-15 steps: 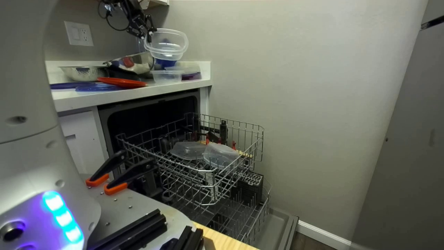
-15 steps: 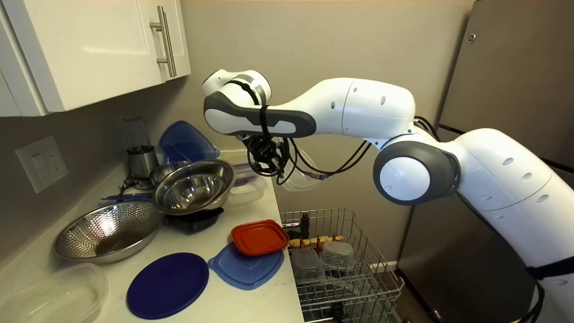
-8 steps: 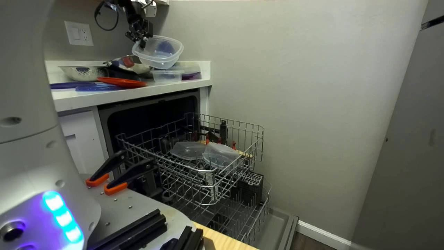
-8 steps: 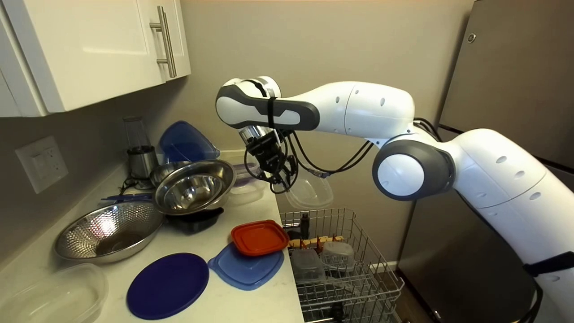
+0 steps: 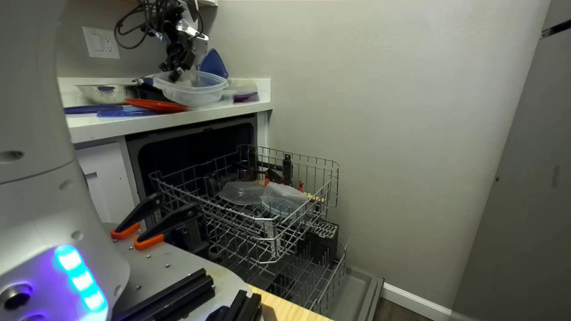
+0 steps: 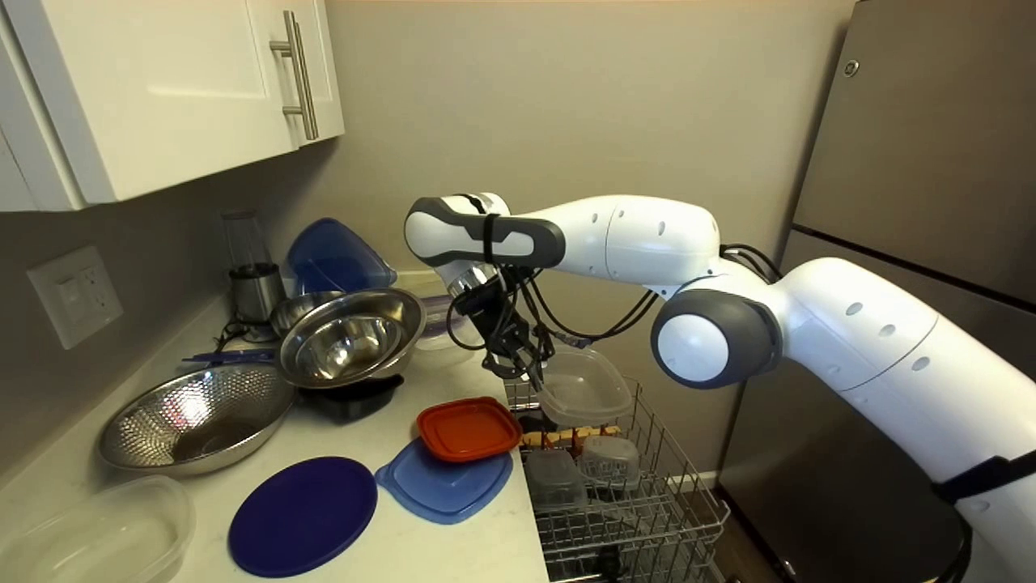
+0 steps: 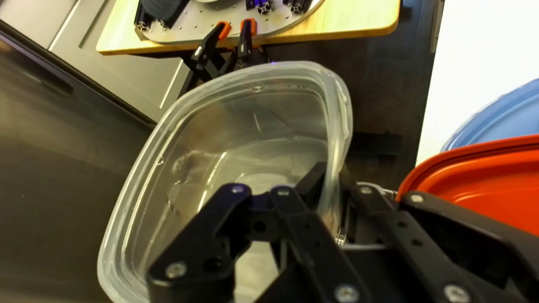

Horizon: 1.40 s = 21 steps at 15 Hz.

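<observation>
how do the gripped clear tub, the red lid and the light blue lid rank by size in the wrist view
1. Clear tub
2. Red lid
3. Light blue lid
Ranked by visible area; the picture's edge cuts off both lids.

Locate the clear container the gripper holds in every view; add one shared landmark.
In an exterior view: the clear container, upper left.
In an exterior view: the clear container, slightly right of and below centre.
In the wrist view: the clear container, left of centre, its rim in the gripper.
Shared landmark: the red lid, left of the container in both exterior views, right of it in the wrist view.
</observation>
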{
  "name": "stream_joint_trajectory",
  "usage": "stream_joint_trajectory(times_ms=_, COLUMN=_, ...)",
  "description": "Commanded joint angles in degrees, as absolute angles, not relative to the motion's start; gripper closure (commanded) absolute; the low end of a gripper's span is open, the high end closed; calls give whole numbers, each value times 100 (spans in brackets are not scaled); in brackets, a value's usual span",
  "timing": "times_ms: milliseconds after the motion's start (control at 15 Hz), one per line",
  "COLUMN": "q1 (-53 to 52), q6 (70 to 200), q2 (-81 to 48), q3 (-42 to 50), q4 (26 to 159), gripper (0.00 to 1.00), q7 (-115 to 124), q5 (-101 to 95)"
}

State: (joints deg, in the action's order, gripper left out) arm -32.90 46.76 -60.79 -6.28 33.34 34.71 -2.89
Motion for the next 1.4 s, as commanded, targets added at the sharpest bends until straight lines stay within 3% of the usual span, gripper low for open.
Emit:
stream_joint_trajectory(times_ms=0, q1=-3434, q6=4071, q2=-6458, q3=-422, q4=2604, gripper=99, q7=3938, q5=-44)
stream_joint_trajectory(times_ms=333, q1=-3532, q6=3416, q2=-6434, q3=-344, q4=1817, gripper=98, q7=4297, q5=63)
stream_joint_trajectory(times_ms=400, q1=-3421, q6=3711, q2=-6041, q3=-513, q4=2464, gripper=98, q7=4463, q5=130)
stream_joint_trajectory(times_ms=867, q1=-2863, q6=3869, q2=-6075, q3=-544, q4=2275, gripper=98, q7=6536, q5=1271)
stream_joint_trajectory(times_ms=1333, q1=-2359, q6=4834, q2=-6222, q3=-852, q4=2314, gripper=98, q7=7548, q5=1839)
